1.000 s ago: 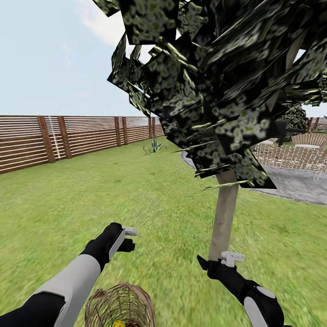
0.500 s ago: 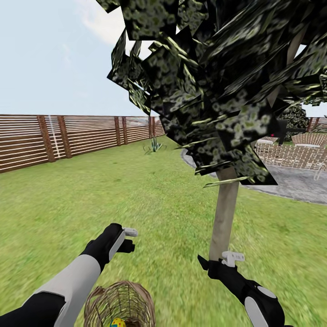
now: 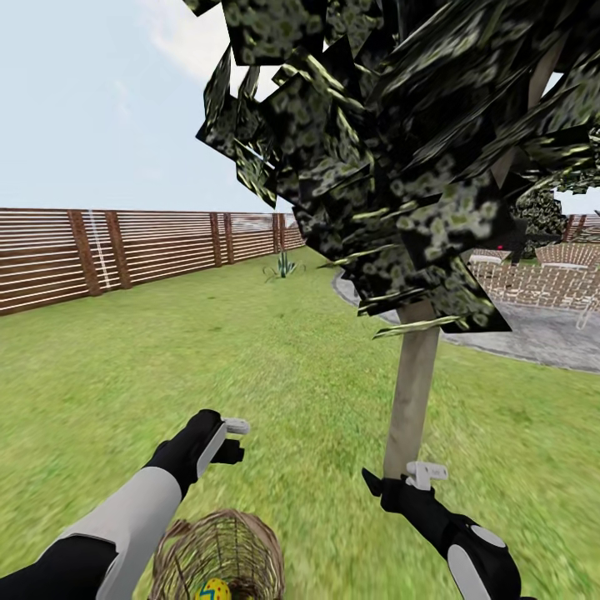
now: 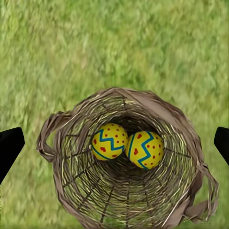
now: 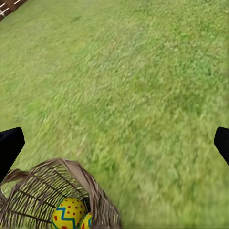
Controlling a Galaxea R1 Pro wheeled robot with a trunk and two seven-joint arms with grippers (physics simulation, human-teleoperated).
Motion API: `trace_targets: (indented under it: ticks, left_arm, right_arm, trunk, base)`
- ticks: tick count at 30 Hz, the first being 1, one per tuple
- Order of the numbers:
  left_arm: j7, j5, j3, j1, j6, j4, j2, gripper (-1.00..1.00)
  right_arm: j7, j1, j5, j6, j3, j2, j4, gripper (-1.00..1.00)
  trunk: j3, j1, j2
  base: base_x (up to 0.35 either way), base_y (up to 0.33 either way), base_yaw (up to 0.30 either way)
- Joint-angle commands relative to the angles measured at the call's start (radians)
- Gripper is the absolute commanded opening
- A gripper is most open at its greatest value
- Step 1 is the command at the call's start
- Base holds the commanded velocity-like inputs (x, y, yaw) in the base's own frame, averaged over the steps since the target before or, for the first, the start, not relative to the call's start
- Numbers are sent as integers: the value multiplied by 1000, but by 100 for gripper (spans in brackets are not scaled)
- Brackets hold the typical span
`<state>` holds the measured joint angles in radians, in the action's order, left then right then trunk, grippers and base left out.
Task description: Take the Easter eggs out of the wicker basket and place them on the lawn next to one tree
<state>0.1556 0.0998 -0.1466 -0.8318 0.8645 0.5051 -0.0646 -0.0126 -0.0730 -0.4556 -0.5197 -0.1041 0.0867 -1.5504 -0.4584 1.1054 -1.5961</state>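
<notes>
A fenced lawn point(image 3: 167, 350) is seen, the tree point(image 3: 412, 400) standing just ahead. The wicker basket point(image 4: 124, 162) rests on the grass between both arms, two Easter eggs point(image 4: 128, 146) inside. The left gripper point(image 4: 114, 143) and right gripper point(image 5: 114, 143) are held spread wide, empty.

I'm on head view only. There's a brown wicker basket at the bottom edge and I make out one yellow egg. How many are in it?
Observer: Left wrist view shows two yellow eggs with blue zigzags and red dots touching in the brown woven-twig basket; no third visible.
Operator: Left claw open?
Observer: Yes, dark fingertips spread wide either side of the basket.
Operator: Right claw holding anything?
Observer: No. Right claw open over bare green lawn, basket at the frame corner.
</notes>
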Motion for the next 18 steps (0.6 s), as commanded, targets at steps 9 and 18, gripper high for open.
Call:
trace_targets:
  ticks: [9, 18]
  left_arm:
    - [9, 12, -4, -1, 5, 1, 28, 100]
    - [7, 12, -4, -1, 5, 0, 36, 100]
  right_arm:
    - [-1, -1, 0, -3, 1, 4, 4, 100]
    - [-55, 0, -6, -3, 4, 7, -19, 100]
  trunk:
    - [-29, 35, -64]
    - [-58, 69, -127]
  base:
    - [0, 0, 0]
    - [0, 0, 0]
